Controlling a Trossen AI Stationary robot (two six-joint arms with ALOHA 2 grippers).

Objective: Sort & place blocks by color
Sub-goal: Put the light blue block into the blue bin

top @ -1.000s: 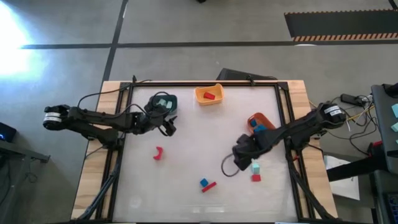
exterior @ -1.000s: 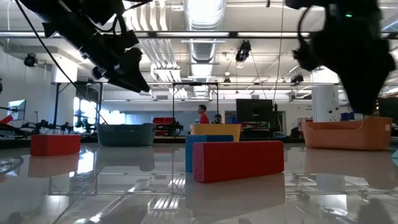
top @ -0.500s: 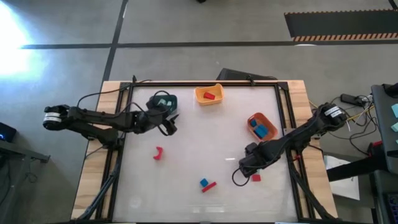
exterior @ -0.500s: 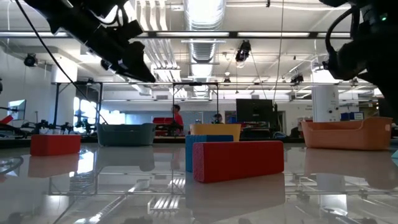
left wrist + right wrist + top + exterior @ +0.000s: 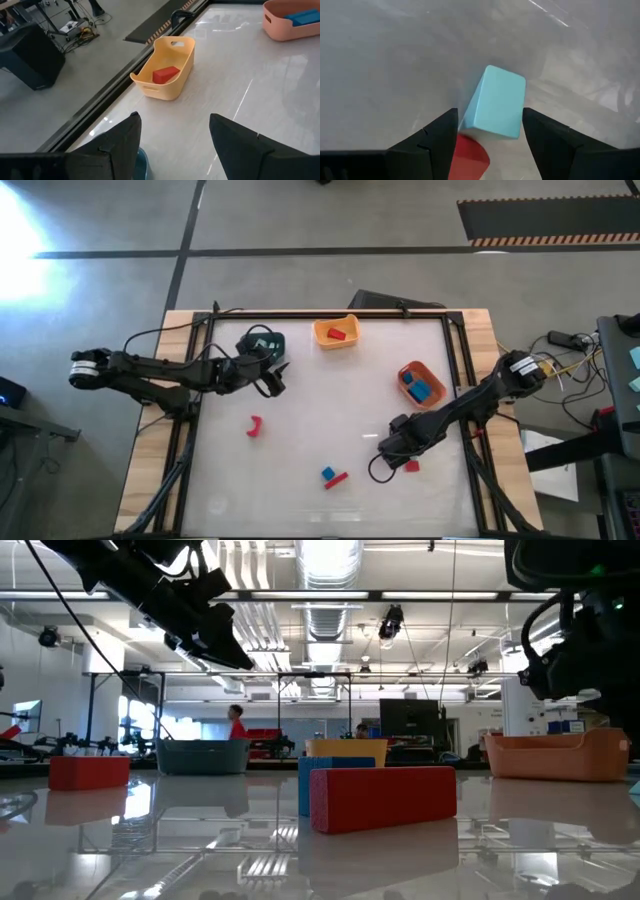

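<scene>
My right gripper (image 5: 393, 450) (image 5: 490, 125) is open, low over the near right of the table. Its fingers stand on either side of a pale mint block (image 5: 495, 107) that leans on a red block (image 5: 468, 156) (image 5: 411, 466). From above, the gripper hides the mint block. My left gripper (image 5: 272, 376) (image 5: 172, 145) is open and empty, hovering beside the dark teal bin (image 5: 262, 343). A red arch (image 5: 254, 426), a blue cube (image 5: 327, 473) and a red bar (image 5: 338, 479) (image 5: 383, 798) lie on the table. My right gripper comes at the mint block from above with one finger on each side of it. I cannot tell whether the fingers touch it. The block rests tilted on the table against the red block.
The yellow-orange bin (image 5: 336, 332) (image 5: 167, 70) holds a red block at the far edge. The orange bin (image 5: 420, 383) at the right holds blue blocks. The teal bin holds mint blocks. A black frame (image 5: 455, 370) borders the table; people pass in the room behind.
My right gripper has moved toward the table's near edge and come over the mint block, which it now covers in the high view. My left gripper has risen a little beside the teal bin. The blocks have stayed in place.
</scene>
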